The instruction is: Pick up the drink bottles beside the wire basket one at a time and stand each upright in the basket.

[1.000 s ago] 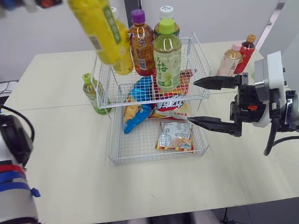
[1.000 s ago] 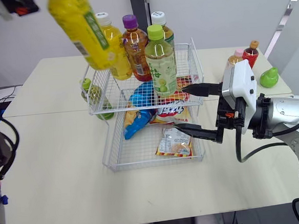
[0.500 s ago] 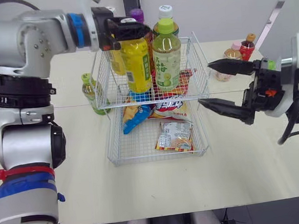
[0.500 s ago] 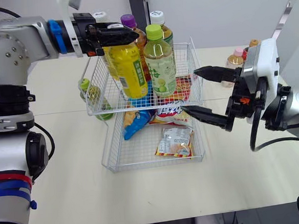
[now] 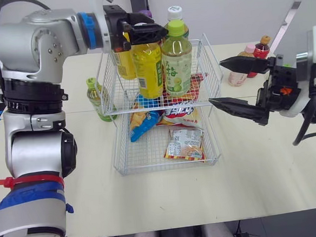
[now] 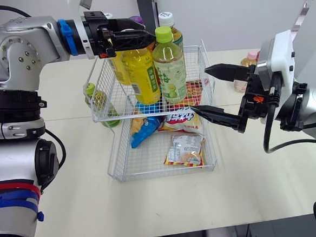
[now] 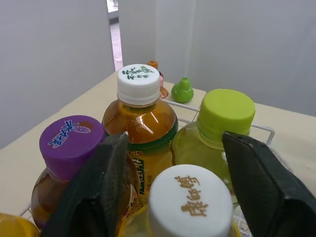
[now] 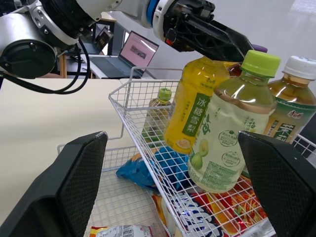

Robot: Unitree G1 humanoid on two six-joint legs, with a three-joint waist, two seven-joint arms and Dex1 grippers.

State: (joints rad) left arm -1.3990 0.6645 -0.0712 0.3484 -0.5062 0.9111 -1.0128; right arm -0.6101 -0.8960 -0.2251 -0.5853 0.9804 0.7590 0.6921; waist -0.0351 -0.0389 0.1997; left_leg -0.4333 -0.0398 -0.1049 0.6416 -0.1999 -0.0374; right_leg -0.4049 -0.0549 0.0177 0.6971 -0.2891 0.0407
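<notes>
Yellow bottle [image 5: 148, 70] stands in the upper tier of the wire basket [image 5: 213, 71], top centre, with the left gripper [image 5: 144, 32] stretched in from upper left and opening around its cap. From the left wrist, black fingers [image 7: 98, 192] flank that white cap [image 7: 190, 207]. From the right wrist, the right gripper [image 8: 172, 136] gapes wide, facing the basket.

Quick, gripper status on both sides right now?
Left gripper: at the cap of the yellow bottle; opening, letting go of it.
Right gripper: open, holding nothing.
</notes>
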